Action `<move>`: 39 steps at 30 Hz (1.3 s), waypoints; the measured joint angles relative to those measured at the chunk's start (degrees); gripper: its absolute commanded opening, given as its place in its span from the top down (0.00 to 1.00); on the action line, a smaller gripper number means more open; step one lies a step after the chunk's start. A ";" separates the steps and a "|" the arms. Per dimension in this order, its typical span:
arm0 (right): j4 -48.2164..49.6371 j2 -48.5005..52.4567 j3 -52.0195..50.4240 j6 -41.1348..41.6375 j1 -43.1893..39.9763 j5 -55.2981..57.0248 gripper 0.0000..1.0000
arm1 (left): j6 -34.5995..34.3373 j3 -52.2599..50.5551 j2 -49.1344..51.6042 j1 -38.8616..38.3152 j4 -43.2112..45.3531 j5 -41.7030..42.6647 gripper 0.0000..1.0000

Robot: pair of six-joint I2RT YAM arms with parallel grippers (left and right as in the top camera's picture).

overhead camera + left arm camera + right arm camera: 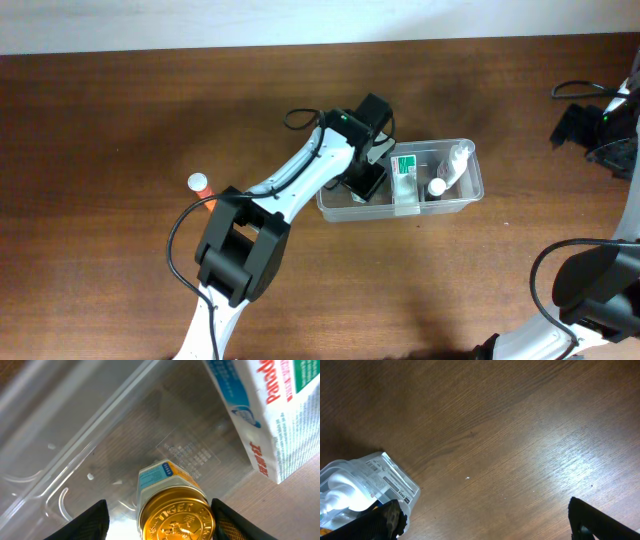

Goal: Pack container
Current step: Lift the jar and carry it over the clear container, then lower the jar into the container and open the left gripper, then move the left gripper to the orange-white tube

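The clear plastic container [478, 172] lies right of the table's centre. It holds a white-and-green box [404, 172], a white bottle [458, 160] and a small white-capped bottle [437, 186]. My left gripper [365, 180] reaches into its left end. In the left wrist view the gripper [160, 521] is open astride a small gold-lidded jar [175, 515]. The jar stands on the container's floor [100, 445], with a clear gap to the left finger [92, 520]. The box [270, 415] lies beyond it. My right gripper [590, 125] is open over bare wood at the far right, shown as [482, 515].
A small orange bottle with a white cap [200, 184] stands on the table left of the left arm. A clear plastic corner with a white bottle inside [365, 490] shows beside the right gripper's left finger. Cables run along the right edge.
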 measured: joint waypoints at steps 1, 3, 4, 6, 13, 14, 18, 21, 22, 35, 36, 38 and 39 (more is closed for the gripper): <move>0.00 0.00 0.00 0.00 0.00 0.00 0.01 | 0.00 0.02 0.00 0.17 0.00 0.17 0.34; 0.00 0.00 0.00 0.04 0.00 0.00 0.02 | 0.00 0.11 0.00 0.37 -0.04 0.44 0.34; 0.02 0.00 0.00 -0.02 0.00 0.00 0.02 | 0.00 0.17 0.00 0.37 -0.04 0.48 0.34; 0.00 0.00 0.00 0.02 0.00 0.00 0.02 | 0.00 0.76 0.00 0.37 -0.33 0.46 0.30; 0.00 0.00 0.00 0.02 0.00 0.00 0.02 | 0.00 6.27 0.02 0.37 -5.25 0.92 0.04; 0.02 0.00 0.00 0.00 0.00 0.00 0.02 | 0.11 7.85 0.09 0.37 -6.58 0.92 0.01; 0.02 0.00 0.00 0.02 0.00 0.00 0.02 | 0.02 14.78 0.15 0.37 -12.00 1.22 0.01; 0.02 0.00 0.00 0.02 0.00 0.02 0.02 | 0.02 23.06 0.17 0.44 -17.70 0.96 0.01; 0.00 0.00 0.00 0.00 0.00 0.00 0.02 | 0.00 25.57 0.17 0.55 -19.54 0.44 0.01; 0.00 0.00 0.00 0.00 0.02 0.02 0.02 | -14.36 47.41 -0.15 14.56 -37.35 -13.49 0.01; 0.02 0.00 0.00 0.00 0.00 0.00 0.02 | -15.06 47.41 -0.15 15.41 -37.35 -13.70 0.01; 0.00 0.00 0.00 0.02 0.02 0.00 0.02 | -16.63 47.41 -0.28 18.01 -37.35 -13.86 0.01; 0.00 0.00 0.00 0.02 0.00 0.02 0.02 | -17.07 47.19 -0.61 19.30 -37.35 -13.51 0.01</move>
